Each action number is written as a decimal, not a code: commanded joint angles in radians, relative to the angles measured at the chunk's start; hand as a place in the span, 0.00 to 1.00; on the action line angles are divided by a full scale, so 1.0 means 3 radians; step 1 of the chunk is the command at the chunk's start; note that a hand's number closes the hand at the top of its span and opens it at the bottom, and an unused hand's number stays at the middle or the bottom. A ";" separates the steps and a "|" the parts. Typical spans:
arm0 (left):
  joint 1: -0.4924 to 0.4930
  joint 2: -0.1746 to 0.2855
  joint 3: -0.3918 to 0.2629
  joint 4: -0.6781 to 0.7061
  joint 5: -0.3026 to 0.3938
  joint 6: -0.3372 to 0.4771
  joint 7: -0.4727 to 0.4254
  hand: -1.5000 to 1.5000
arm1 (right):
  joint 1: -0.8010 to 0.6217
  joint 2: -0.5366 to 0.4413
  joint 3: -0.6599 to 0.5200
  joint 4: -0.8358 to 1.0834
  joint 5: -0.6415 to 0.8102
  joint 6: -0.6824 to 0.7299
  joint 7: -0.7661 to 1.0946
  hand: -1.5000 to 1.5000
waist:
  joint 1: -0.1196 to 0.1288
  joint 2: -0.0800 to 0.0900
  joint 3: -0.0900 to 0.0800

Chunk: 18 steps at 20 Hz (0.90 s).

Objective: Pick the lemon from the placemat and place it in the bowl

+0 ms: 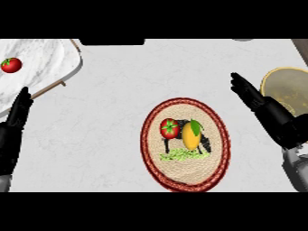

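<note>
Black, straight-fingered and released, the right hand (275, 118) held nothing, its palm overlapping the edge of the one round olive-yellow bowl (295, 85). The left hand (9, 131) rested equally slack and empty at the lower left. One smooth yellow lemon (191, 137) lay on the single oval woven placemat (183, 173) with its red braided rim, just beside a glossy red tomato (170, 128). A second tomato (10, 65) sat on a marbled white tray (43, 56) on the pale table (116, 90).
</note>
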 commanded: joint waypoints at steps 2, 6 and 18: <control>-0.0172 -0.0114 0.0084 0.0048 0.0042 -0.0033 0.0155 0.50 | -0.0214 0.0052 -0.0136 -0.0396 0.0265 -0.0321 0.0068 1.00 | 0.0036 -0.0014 0.0032; -0.0272 -0.0096 0.0262 0.0040 0.0287 -0.0114 0.0284 0.50 | -0.0516 0.0089 -0.0277 -0.0720 0.0696 -0.0745 -0.0291 1.00 | 0.0027 -0.0030 0.0030; -0.0286 -0.0232 0.0319 0.0315 0.0391 -0.0187 0.0298 0.50 | 0.1644 -0.0024 0.0735 -0.1600 0.3118 -0.2025 0.1191 0.00 | -0.0139 -0.0035 0.0023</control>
